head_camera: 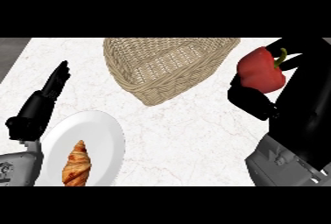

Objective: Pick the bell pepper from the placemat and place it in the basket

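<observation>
Head view
Counter (pixel 194 131): white marbled top, filling most of the view.
Basket (pixel 165 65): woven wicker, pale tan, at the top centre of the counter; its opening faces the view and shows nothing inside.
Bell pepper (pixel 260 70): red with a green stem, at the upper right, just right of the basket and apart from its rim; it is outside the basket.
Right hand (pixel 255 99): black, at the view's right edge; its fingers curl under and round the bell pepper and the thumb side rises behind it, so the pepper sits in the hand's hold. Whether it is lifted clear of the counter cannot be told.
Left hand (pixel 45 98): black, at the view's left edge, fingers straight and pointing up, holding nothing, resting beside the plate.
Plate (pixel 97 127): white, round, at the lower left, just right of the left hand.
Croissant (pixel 77 165): golden brown, lying lengthwise on the plate's lower part.
</observation>
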Motion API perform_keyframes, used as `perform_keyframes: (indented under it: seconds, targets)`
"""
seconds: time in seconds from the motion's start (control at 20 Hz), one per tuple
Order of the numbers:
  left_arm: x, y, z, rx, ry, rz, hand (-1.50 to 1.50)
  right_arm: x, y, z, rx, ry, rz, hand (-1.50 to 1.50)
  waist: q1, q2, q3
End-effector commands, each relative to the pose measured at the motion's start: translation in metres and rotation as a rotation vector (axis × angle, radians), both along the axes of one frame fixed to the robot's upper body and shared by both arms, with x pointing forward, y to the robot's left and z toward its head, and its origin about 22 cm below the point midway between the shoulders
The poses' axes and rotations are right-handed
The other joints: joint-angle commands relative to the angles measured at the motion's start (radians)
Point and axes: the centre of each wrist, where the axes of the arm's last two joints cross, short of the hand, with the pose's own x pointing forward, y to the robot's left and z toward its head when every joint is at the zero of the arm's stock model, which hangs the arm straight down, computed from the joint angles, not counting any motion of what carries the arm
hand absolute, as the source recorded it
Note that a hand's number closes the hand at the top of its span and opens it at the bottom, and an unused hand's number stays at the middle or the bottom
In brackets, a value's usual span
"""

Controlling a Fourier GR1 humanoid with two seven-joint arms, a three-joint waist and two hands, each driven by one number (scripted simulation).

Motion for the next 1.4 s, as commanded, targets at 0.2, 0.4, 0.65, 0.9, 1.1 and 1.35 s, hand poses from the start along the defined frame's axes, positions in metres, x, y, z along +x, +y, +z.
perform_keyframes:
  seconds: [0.2, 0.4, 0.65, 0.9, 1.1, 1.35]
  targets:
    - [0.004, -0.016, -0.003, -0.016, 0.014, -0.020, 0.00, 0.041, 0.045, 0.092, 0.106, 0.085, 0.044, 1.50, 0.018, 0.003, 0.000]
    - [0.014, -0.017, 0.007, -0.005, 0.002, -0.047, 0.00, 0.078, 0.061, 0.108, 0.144, 0.138, 0.074, 1.50, 0.031, 0.010, 0.000]
    - [0.012, -0.006, 0.004, 0.001, -0.017, -0.036, 0.00, 0.120, 0.065, 0.107, 0.192, 0.191, 0.066, 1.50, 0.029, 0.014, 0.000]
    - [0.007, -0.027, 0.007, -0.008, -0.015, -0.046, 0.00, 0.143, 0.081, 0.111, 0.212, 0.299, 0.061, 1.50, 0.046, 0.015, 0.000]
    - [0.012, -0.007, 0.019, 0.000, -0.003, -0.041, 0.00, 0.161, 0.074, 0.101, 0.296, 0.392, 0.080, 1.50, 0.032, 0.013, 0.000]
    - [0.004, -0.013, 0.012, -0.004, -0.018, -0.032, 0.00, 0.174, 0.090, 0.086, 0.181, 0.564, -0.036, 1.50, 0.027, 0.007, 0.000]
